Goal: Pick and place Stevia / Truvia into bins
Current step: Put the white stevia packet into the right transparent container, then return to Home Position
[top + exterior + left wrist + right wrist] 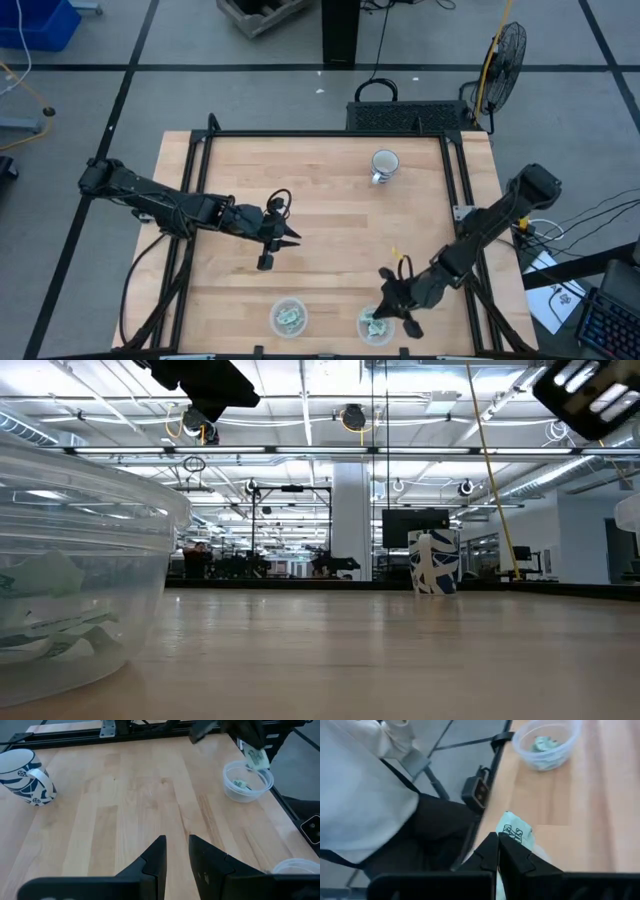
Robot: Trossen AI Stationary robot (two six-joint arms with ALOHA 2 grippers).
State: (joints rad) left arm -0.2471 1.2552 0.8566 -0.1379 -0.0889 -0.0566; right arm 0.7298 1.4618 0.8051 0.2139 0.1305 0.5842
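Your right gripper [498,851] pinches a Stevia sachet [516,834] shut over the right bin [376,326] — release off-centre and it catches the rim, landing outside; left gripper [176,856] waits mid-table, slightly parted, empty.

Two clear tubs [288,317] holding sachets [290,319] are seen near the table's [320,215] front edge; the right gripper [390,312] is positioned over one.

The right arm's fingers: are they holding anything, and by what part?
Yes. The right gripper pinches a green-and-white Stevia sachet by one end, over a clear bin. The left gripper holds nothing.
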